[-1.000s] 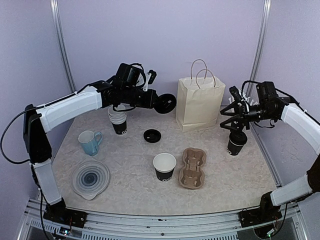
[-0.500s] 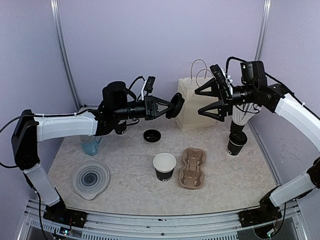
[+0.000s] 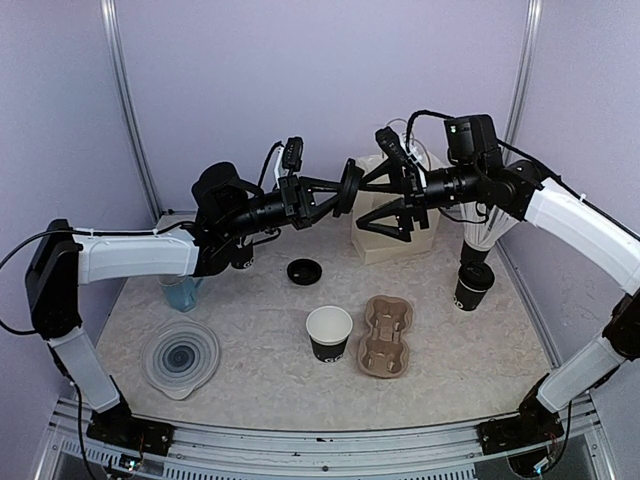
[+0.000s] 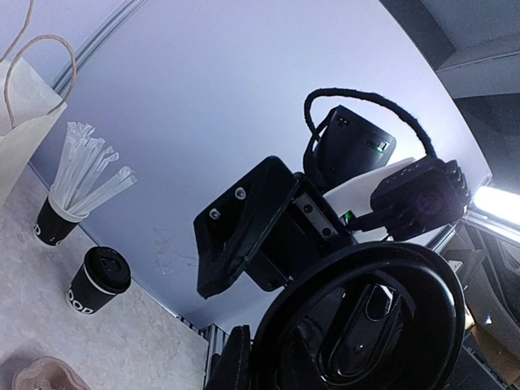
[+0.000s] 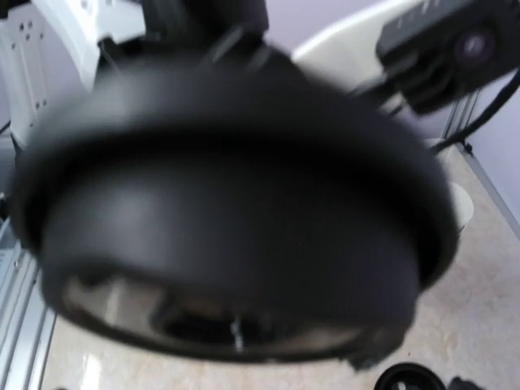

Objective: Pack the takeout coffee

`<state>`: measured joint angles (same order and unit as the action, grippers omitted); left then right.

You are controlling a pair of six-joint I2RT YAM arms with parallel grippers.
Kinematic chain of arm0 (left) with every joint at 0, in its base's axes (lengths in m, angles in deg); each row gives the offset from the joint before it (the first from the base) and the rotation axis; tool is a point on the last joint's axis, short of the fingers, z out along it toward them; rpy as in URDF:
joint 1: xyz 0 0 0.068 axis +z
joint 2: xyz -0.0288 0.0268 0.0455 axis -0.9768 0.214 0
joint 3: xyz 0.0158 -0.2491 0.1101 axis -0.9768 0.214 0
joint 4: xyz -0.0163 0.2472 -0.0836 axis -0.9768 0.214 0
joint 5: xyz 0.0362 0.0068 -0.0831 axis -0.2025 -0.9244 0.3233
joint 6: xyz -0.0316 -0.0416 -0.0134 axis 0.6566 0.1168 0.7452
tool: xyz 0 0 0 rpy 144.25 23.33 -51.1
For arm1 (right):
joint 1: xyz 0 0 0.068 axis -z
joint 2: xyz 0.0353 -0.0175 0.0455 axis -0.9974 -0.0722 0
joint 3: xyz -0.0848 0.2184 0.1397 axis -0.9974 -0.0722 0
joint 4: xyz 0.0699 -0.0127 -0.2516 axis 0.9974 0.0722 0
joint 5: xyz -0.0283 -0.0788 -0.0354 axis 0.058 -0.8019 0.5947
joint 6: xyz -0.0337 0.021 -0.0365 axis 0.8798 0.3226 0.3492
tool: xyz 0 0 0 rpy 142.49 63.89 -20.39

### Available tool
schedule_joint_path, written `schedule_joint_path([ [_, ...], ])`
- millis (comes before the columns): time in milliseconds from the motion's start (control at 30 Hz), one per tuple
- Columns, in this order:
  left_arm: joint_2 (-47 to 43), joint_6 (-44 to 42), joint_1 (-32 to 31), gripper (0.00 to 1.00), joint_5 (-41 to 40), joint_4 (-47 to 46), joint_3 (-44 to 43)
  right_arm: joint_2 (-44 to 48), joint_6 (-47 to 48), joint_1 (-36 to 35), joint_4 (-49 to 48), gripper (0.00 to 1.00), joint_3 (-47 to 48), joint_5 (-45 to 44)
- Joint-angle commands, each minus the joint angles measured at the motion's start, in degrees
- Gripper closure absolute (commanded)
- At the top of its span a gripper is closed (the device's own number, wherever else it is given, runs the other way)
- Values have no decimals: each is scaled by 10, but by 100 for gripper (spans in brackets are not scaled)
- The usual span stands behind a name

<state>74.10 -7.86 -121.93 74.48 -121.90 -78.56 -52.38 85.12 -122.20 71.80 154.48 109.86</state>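
Top external view: within the last second both arms have swung up to meet above the worktop (image 3: 260, 320) before the paper bag (image 3: 382, 246), left pincer (image 3: 338, 190) clamped on a black lid (image 3: 350, 187), right pincer (image 3: 372, 190) spread wide just beside it, likely a handover, while the lidless cup (image 3: 329, 332) waits beside the carrier tray (image 3: 386, 335).

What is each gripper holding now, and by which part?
The left gripper holds a black lid by its edge, in the air. The right gripper is open and holds nothing.
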Motion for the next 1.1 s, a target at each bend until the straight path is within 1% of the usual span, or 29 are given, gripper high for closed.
schedule_joint_path([
  [0,13,13,-3,91,-10,-32,6,0,-43,-6,-28,0,21,7],
  [433,19,10,-4,92,-29,-28,3,-6,-107,-8,-58,1,20,35],
  [600,25,5,-10,92,-33,-19,-7,-14,-125,-8,-71,3,19,48],
  [767,29,0,-15,91,-33,-10,-16,-17,-134,-8,-81,9,15,51],
  [900,30,-2,-16,91,-34,-9,-18,-17,-134,-8,-85,17,11,51],
  [967,31,-3,-16,87,-35,-6,-19,-16,-130,-8,-83,20,9,49],
  [1067,27,-21,-14,71,-44,31,-22,-13,-108,-8,-70,22,8,35],
])
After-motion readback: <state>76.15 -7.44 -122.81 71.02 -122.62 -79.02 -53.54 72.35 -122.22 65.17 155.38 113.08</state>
